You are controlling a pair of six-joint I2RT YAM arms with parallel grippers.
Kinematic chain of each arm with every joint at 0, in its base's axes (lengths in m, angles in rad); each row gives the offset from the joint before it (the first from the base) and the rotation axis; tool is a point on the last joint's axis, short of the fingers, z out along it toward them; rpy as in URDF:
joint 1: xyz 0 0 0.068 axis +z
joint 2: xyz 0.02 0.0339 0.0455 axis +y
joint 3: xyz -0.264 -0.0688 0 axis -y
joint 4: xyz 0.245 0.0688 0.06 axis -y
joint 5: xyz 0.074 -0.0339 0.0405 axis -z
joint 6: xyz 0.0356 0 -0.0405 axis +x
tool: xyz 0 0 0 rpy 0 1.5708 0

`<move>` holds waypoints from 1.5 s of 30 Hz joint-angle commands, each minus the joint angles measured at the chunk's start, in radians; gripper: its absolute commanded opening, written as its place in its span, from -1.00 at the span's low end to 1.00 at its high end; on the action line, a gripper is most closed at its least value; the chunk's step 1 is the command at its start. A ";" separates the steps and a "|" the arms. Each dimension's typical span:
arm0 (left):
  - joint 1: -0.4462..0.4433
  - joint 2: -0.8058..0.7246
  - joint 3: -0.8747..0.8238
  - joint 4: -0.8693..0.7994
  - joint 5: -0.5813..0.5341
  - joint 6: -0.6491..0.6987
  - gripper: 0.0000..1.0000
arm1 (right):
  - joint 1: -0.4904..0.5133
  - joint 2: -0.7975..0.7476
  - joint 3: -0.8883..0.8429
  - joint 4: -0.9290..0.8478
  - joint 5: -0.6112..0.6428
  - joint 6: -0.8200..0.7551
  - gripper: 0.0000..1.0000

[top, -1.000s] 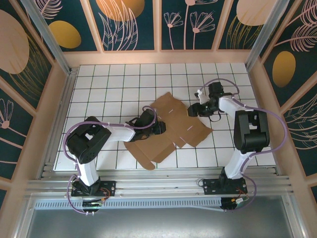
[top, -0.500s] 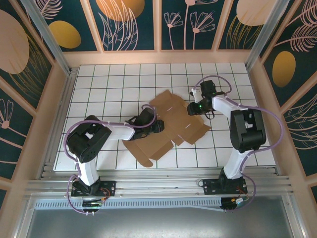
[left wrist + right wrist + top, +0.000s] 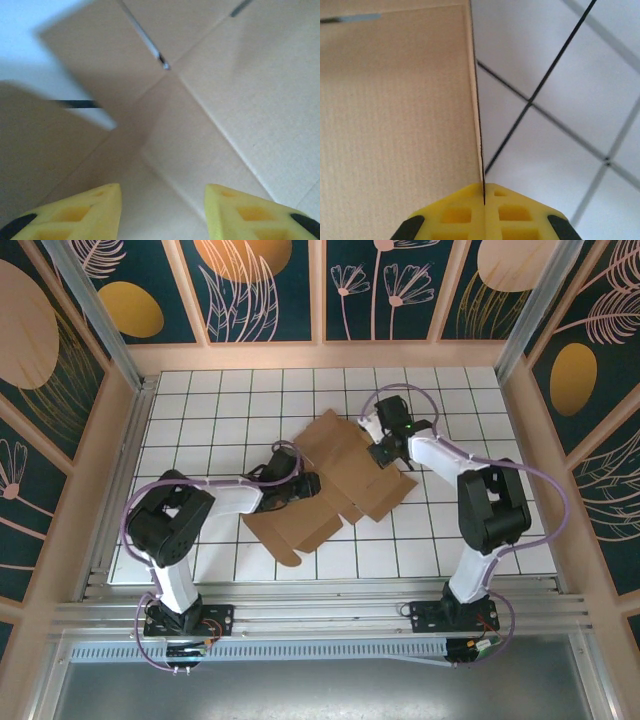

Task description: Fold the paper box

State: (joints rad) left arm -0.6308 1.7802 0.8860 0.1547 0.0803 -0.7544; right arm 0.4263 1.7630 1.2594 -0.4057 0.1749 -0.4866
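White gridded bench (image 3: 200, 400), centre of frame: paper box (image 3: 340, 455) lies nearly flat. Right claw (image 3: 384, 451) pinches its upper-right edge; left claw (image 3: 302, 486) is spread over the left panel. Judged early, with nearly all folds left.

Walled cell, white gridded tabletop (image 3: 200, 410), dark teal floral wall panels (image 3: 260, 290) surrounding it.
Black grid lines are crossing the white surface. Peach wooden strips (image 3: 318, 290) are dividing panels that are showing gold ovals and pale line-drawn leaves and flowers. Aluminium posts (image 3: 95, 315) are slanting up at both back corners. Aluminium rails (image 3: 320, 615) are running along the near edge, with a grey perforated strip (image 3: 320, 650) lying below. Soft, even light is falling.
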 commanded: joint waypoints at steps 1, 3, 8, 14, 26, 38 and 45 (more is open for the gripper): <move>0.029 -0.171 0.028 -0.083 -0.003 -0.021 0.02 | 0.045 -0.131 0.002 0.182 0.388 -0.241 -1.00; 0.038 -0.239 0.062 -0.090 0.001 -0.035 0.07 | 0.068 -0.185 -0.051 0.323 0.470 -0.385 -1.00; 0.073 -0.260 0.179 -0.069 0.126 -0.255 0.12 | 0.114 -0.260 -0.233 0.748 0.551 -0.692 -1.00; 0.089 -0.122 0.129 0.543 0.357 -0.668 0.27 | 0.171 -0.304 -0.382 0.972 0.531 -0.787 -1.00; 0.088 0.199 0.271 0.936 0.406 -0.848 0.37 | 0.216 -0.294 -0.466 1.140 0.514 -0.882 -1.00; 0.088 0.296 0.335 1.058 0.424 -0.913 0.26 | 0.250 -0.281 -0.477 1.100 0.517 -0.858 -1.00; 0.088 0.386 0.470 1.018 0.449 -0.942 -0.21 | 0.265 -0.279 -0.489 1.089 0.512 -0.846 -1.00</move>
State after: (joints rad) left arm -0.5423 2.1437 1.3037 1.1534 0.5083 -1.6814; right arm 0.6827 1.4868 0.7822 0.6476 0.6769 -1.3548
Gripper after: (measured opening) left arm 0.438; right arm 0.055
